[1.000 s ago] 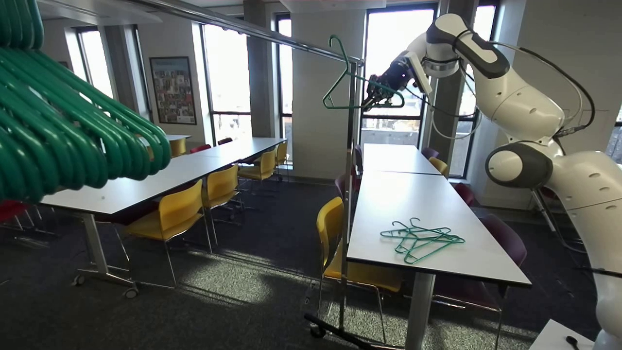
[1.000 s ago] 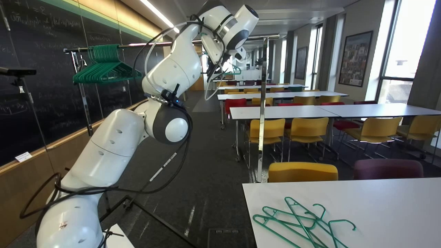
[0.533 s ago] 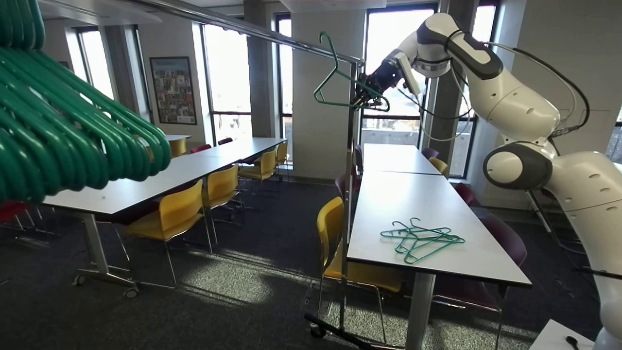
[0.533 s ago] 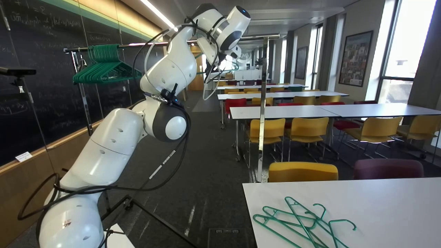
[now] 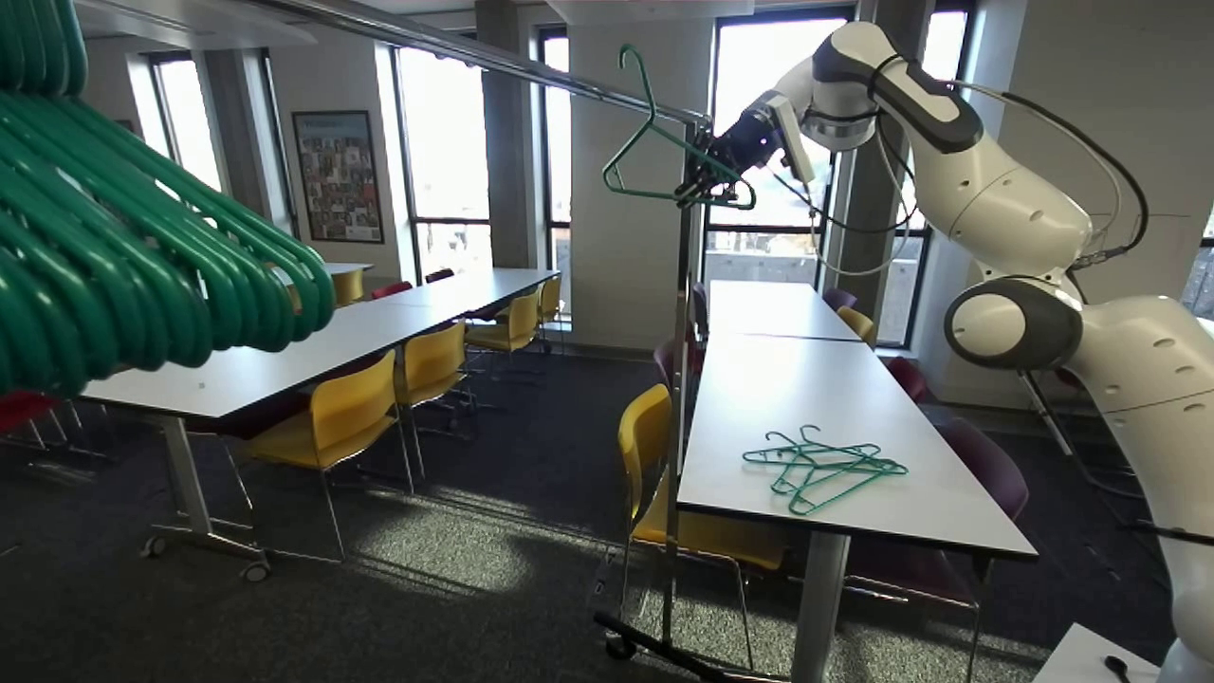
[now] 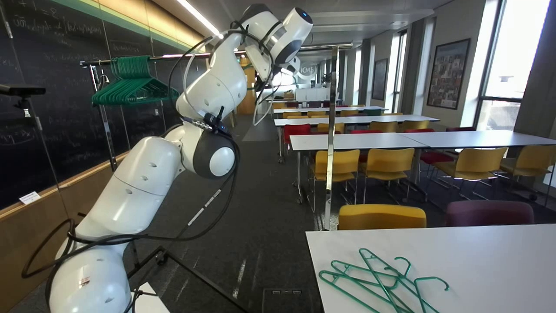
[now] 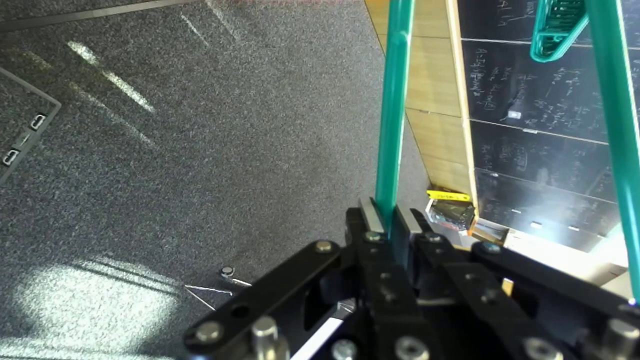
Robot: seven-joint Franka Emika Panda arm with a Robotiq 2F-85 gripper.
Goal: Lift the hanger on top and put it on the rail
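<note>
Over the last second the green hanger (image 7: 391,125) has gone up and to the left in an exterior view. Its hook now stands clear above the line of the rail (image 5: 474,52), a little short of the end where the upright pole (image 6: 331,139) meets it; a second ago the hook was lower and nearer that end. In an exterior view the arm (image 6: 139,182) now covers most of the hanger, and in both exterior views its wrist has come left. The loose pile of hangers (image 6: 376,274) on the table (image 5: 778,379) and the bunched hangers (image 6: 134,87) on the rail look unchanged. The pile lies towards the table's near edge, closer to the left corner of that edge than to the right, well below the raised hanger.

The arm climbs steeply, bends at a dark-capped joint, reaches high, then turns over at the wrist so that the hand (image 7: 389,216) points down towards the rail's end. Its two fingers are clamped on the hanger's lower bar, around the middle. In the wrist view that bar runs out from between the pads, while another side of the hanger passes along the right. The hanger is held upright, hook uppermost, leaning slightly left; whether the hook is directly over the rail or to one side of it, I cannot tell.
</note>
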